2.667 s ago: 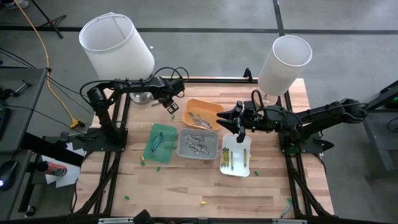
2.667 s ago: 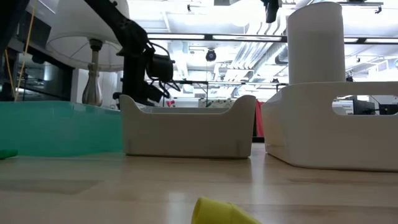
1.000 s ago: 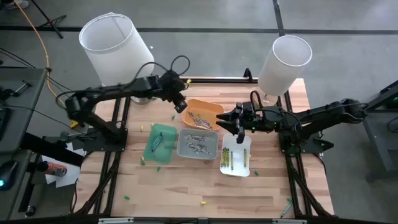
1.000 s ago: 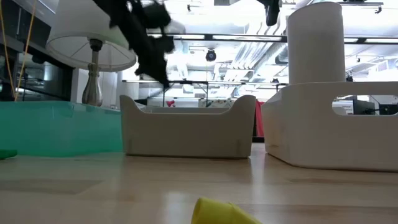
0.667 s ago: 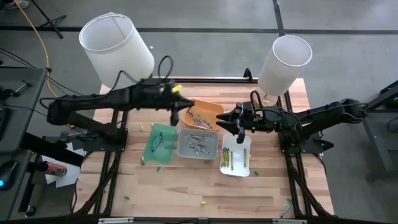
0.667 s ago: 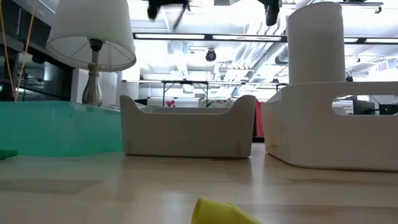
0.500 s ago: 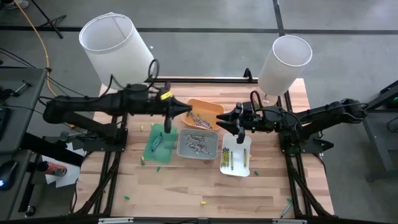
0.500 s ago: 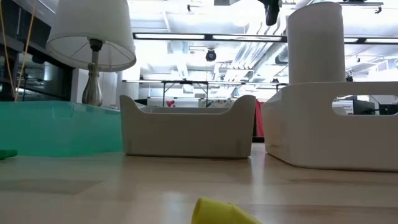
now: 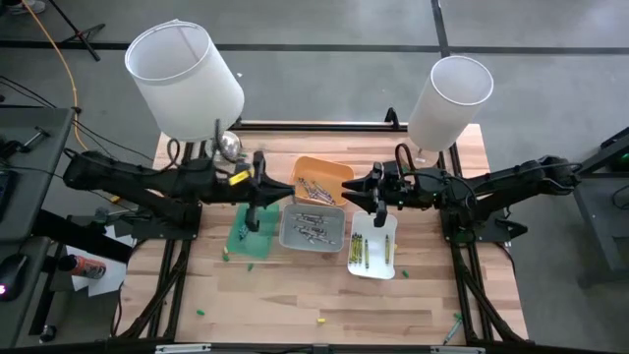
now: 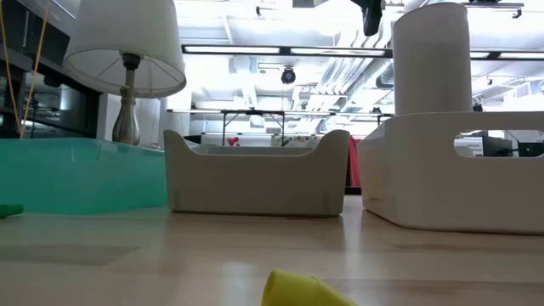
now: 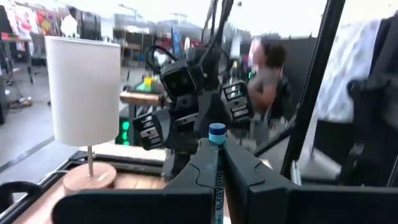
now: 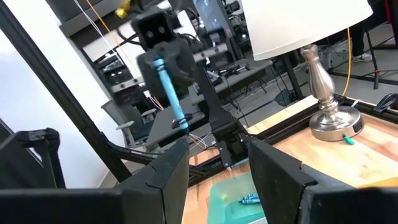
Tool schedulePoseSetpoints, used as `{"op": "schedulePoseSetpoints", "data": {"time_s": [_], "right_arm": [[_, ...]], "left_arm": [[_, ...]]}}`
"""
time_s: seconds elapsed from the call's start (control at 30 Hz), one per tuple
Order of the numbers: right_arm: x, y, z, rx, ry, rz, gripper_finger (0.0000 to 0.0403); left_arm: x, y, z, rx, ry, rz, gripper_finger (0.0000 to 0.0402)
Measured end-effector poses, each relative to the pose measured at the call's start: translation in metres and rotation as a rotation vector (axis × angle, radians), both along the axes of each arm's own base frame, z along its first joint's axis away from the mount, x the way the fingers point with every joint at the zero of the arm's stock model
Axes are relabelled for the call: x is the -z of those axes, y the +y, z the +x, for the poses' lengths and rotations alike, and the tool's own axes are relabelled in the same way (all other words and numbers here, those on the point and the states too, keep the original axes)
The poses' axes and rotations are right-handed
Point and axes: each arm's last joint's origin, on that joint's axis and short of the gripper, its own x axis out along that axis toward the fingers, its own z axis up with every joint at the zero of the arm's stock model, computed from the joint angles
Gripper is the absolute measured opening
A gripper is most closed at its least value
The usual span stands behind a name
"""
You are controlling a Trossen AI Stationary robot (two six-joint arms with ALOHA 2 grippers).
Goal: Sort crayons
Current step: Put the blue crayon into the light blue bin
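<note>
My left gripper (image 9: 257,205) hangs over the far end of the green tray (image 9: 252,234), shut on a blue crayon (image 11: 217,177); the right wrist view shows that crayon (image 12: 170,93) too. My right gripper (image 9: 378,205) stands open, with nothing between its fingers, over the far end of the white tray (image 9: 387,264). Green and yellow crayons (image 9: 359,254) lie in the white tray. Grey ones lie in the grey tray (image 9: 337,236) and the orange tray (image 9: 334,167). A blue crayon (image 12: 249,200) rests on the green tray's floor. My left gripper pinches the blue crayon between its two fingers, and the crayon hangs down across them. Its free end (image 11: 216,132) sticks out below the fingers. In the right wrist view the crayon slants down below the gripper, lifted clear above the green tray.
Two white-shaded lamps stand at the far corners, one left (image 9: 185,69) and one right (image 9: 447,98). Loose crayons lie on the wood: green (image 9: 224,257), green (image 9: 200,313), yellow (image 9: 319,320). A person (image 11: 267,68) shows in the room beyond the table.
My left gripper, now shut on the blue crayon, has swung from beside the orange tray's far left corner toward the table's near edge and now stands over the green tray. It has risen out of the low view.
</note>
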Motion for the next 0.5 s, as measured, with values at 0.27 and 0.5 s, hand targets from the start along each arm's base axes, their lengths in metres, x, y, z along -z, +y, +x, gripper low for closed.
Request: {"op": "schedulePoseSetpoints", "data": {"time_s": [0.27, 0.5], "right_arm": [[0.000, 0.000, 0.000, 0.000, 0.005, -0.001, 0.0160], [0.002, 0.000, 0.000, -0.003, 0.015, -0.002, 0.0160]], "left_arm": [[0.037, 0.005, -0.053, 0.090, -0.133, -0.144, 0.0000], [0.046, 0.003, -0.081, 0.170, -0.183, -0.218, 0.0000]]}}
